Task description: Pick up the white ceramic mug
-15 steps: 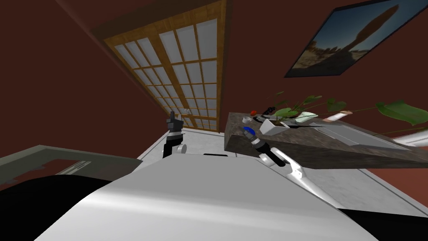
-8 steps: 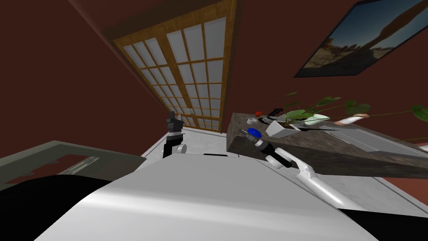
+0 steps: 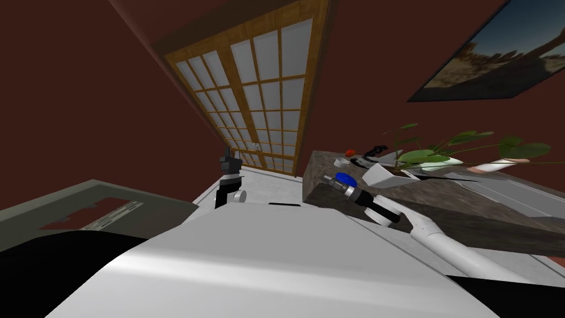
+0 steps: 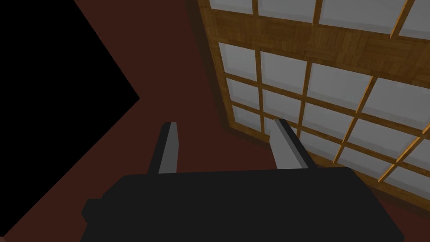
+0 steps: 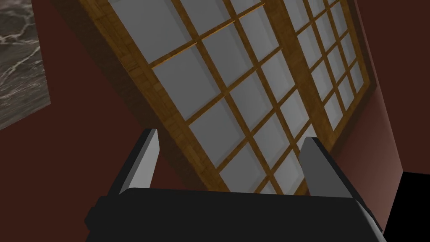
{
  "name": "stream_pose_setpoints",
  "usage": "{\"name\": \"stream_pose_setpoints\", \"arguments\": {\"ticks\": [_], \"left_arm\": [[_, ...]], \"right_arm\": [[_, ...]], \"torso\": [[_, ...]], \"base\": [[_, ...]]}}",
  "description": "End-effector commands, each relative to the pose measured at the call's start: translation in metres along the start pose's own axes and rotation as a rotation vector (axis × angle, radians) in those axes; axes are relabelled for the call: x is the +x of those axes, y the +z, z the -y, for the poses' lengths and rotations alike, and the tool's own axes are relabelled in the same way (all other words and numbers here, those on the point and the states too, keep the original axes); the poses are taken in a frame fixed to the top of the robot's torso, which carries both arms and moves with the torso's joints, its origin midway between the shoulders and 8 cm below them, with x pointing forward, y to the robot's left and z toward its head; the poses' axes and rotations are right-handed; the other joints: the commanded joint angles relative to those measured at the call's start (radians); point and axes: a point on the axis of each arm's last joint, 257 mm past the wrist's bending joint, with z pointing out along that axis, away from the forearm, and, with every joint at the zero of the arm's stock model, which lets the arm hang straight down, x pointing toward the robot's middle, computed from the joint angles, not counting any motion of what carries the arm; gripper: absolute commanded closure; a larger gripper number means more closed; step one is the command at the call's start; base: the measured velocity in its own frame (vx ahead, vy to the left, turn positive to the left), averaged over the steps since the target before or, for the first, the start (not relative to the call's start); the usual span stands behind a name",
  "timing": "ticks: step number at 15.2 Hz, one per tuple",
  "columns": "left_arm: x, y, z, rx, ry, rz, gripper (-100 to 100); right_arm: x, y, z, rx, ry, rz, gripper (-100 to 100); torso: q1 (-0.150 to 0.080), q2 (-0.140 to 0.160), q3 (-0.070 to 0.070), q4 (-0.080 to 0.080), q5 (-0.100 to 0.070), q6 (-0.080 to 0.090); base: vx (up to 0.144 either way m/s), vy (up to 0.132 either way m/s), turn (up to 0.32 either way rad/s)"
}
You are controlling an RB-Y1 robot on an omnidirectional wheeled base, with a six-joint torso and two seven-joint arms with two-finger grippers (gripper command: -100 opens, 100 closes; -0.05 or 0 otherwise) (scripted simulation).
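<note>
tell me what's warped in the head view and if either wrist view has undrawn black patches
Head view: a rolled wide lens, so the lattice door and the counter slant and splay. Left wrist view: a large black area beyond the wall's edge. Right wrist view: a smaller black patch past the wall.

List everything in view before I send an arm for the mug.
Mug: one, white, counter end nearest the door.
Red object: one, red, just beyond the mug.
Planter: one, white, near the mug, holding a green plant.
Counter: one, dark stone, right.
Door: one, wood lattice, grey panes, ahead.
Picture: one, wall above counter.
Table: one, grey-green, left.
Left gripper: jaws open, raised.
Right gripper: jaws open, by counter's corner, short of mug.
</note>
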Motion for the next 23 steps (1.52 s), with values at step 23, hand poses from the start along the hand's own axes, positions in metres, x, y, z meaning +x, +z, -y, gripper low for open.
{"name": "stream_pose_setpoints", "arguments": {"ticks": [23], "left_arm": [[0.0, 0.0, 0.0, 0.0, 0.0, 0.0, 0]], "right_arm": [[0.008, -0.19, 0.156, 0.372, -0.346, -0.586, -100]], "torso": [[-0.005, -0.003, -0.001, -0.001, -0.001, 0.0]], "base": [[0.071, 0.041, 0.09]]}}
